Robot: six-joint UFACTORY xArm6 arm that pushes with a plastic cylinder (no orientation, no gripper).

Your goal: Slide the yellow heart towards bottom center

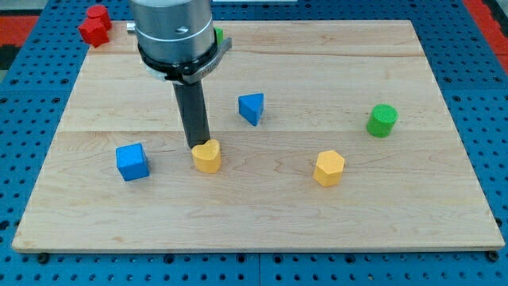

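My tip point(197, 145) sits right against the yellow heart point(207, 156), on its top-left side; no claw here, just a bare rod holding nothing, heart left of centre, blue cube point(132, 161) further left

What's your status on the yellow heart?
My tip at the yellow heart's upper-left edge. Heart left of board centre. Path toward the view's bottom centre clear.
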